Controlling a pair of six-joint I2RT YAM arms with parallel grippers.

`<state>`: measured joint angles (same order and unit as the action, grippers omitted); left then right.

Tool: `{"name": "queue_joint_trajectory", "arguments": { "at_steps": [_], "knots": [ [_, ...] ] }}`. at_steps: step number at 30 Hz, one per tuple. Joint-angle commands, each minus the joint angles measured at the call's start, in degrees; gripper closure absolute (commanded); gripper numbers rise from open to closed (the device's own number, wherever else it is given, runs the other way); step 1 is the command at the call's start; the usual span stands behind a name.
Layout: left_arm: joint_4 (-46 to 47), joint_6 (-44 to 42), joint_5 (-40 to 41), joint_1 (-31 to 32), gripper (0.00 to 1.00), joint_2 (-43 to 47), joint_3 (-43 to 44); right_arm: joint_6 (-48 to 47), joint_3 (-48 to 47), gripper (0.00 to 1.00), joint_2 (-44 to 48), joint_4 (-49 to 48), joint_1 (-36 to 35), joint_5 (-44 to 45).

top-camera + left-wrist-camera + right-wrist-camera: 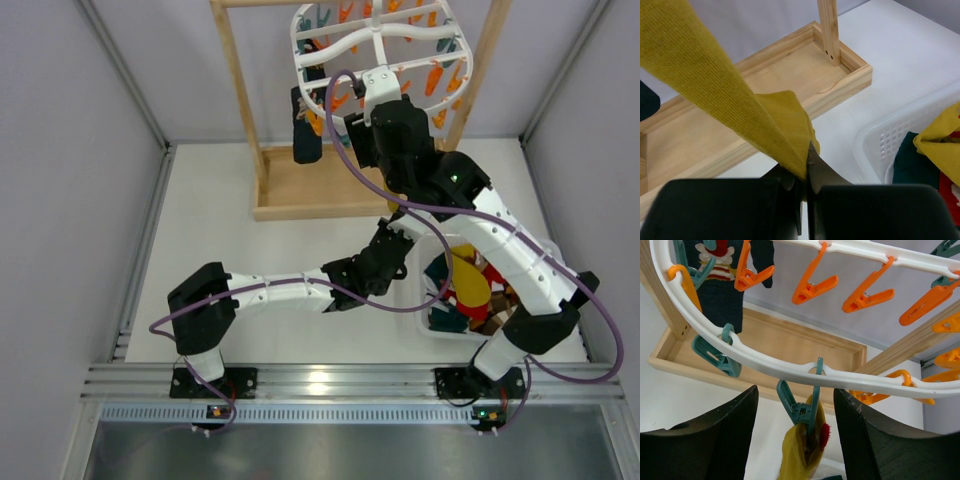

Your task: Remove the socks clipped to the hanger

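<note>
The white hanger (375, 45) hangs from the wooden stand, with orange and teal pegs beneath it. A mustard yellow sock (797, 455) is clipped in a teal peg (807, 407) on the hanger rim (765, 365). My right gripper (796, 405) is open, with one finger on each side of that peg and a gap to it. The sock's lower end (715, 85) runs taut into my left gripper (804, 165), which is shut on it low beside the basket. A dark navy patterned sock (720, 290) stays clipped at the hanger's left (305, 130).
A white plastic basket (425, 330) at the right holds several loose socks, yellow, red and teal. The stand's wooden base tray (765, 75) and its upright posts (240, 90) lie behind my grippers. Grey walls enclose the table on three sides.
</note>
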<state>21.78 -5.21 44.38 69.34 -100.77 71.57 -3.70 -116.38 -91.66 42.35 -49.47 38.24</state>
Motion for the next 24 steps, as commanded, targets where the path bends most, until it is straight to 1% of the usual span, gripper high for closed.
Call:
{"name": "queue_joint_trajectory", "arguments": {
  "at_steps": [1,9,11,19,20,21,23,24],
  "knots": [
    [0.6,0.9,-0.4,0.7,1.00,2.4,1.3,-1.6,-1.8,0.41,-1.1,-4.1,0.9,2.5],
    [0.6,0.5,-0.3,0.7,1.00,2.5,1.3,-0.8,-1.0,0.46,-0.9,-4.2,0.8,1.5],
    [0.6,0.4,-0.2,0.7,1.00,2.5,1.3,-0.7,-0.9,0.48,-0.7,-4.4,0.9,1.1],
    [0.6,0.4,0.2,0.7,1.00,2.4,1.2,-0.2,0.1,0.66,0.3,-5.2,0.9,0.3],
    [0.7,0.4,0.2,0.7,1.00,2.4,1.1,0.0,0.3,0.69,0.5,-5.2,0.9,0.2],
    [0.6,0.4,0.2,0.7,1.00,2.4,1.1,0.1,0.4,0.76,0.9,-5.8,0.9,0.1],
    [0.6,0.6,0.2,0.7,1.00,2.4,0.8,0.5,1.2,0.77,1.5,-6.2,0.9,-0.4],
    [0.7,0.9,0.2,0.7,1.00,2.4,0.5,0.6,1.4,0.79,2.0,-6.3,0.9,-0.7]
  ]
}}
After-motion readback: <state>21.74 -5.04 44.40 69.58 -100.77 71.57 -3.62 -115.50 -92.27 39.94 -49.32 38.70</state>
